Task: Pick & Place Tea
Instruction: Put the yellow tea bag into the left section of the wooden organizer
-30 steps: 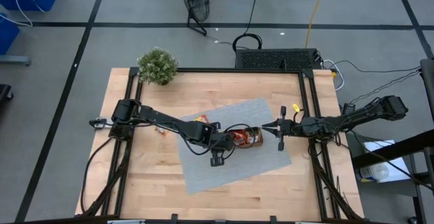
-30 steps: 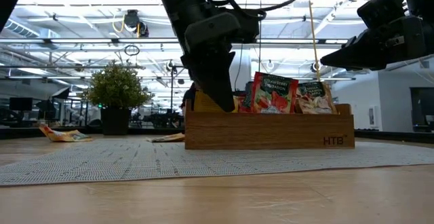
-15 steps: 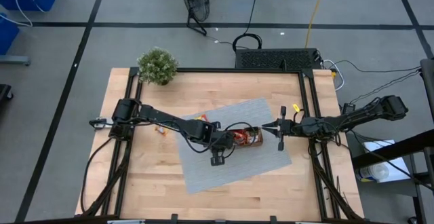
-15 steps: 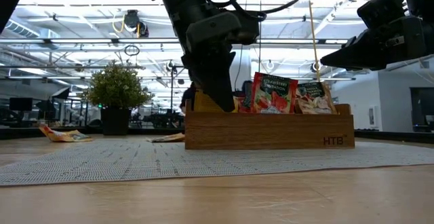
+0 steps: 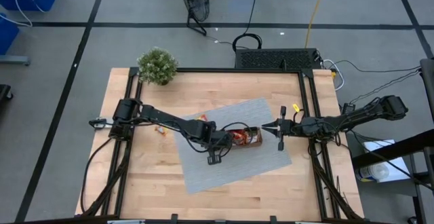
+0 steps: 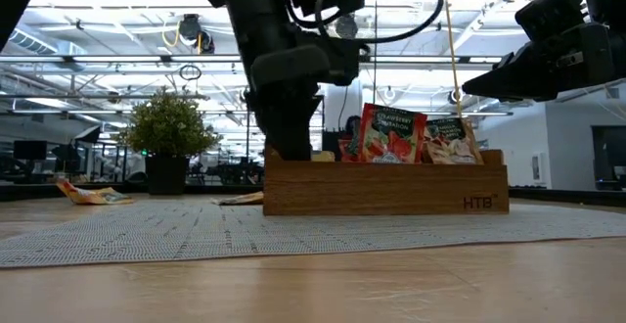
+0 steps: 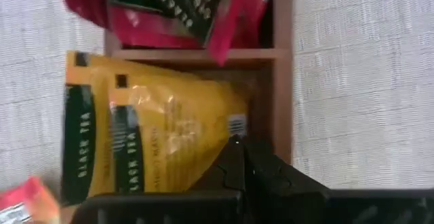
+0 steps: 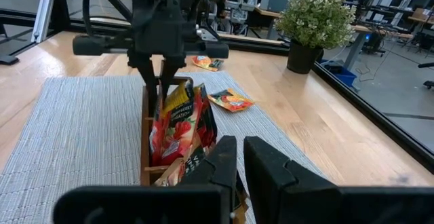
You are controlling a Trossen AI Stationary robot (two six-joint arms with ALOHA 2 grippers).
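Left gripper (image 7: 239, 157) shut and empty at one yellow sachet (image 7: 146, 132) in wooden tray (image 7: 282, 61), right gripper (image 5: 266, 127) closed, two loose sachets (image 8: 230, 100).

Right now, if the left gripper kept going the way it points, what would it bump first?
Probably the yellow tea sachet in the wooden tray: the left gripper, jaws shut, already points down onto its corner.

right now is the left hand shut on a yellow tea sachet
No, the left hand is shut but empty, at the yellow black tea sachet inside the wooden tray.

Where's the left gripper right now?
High view: the left gripper is mid-table over the grey mat, down in the left-end compartment of the wooden tray, shut and empty at a yellow sachet.
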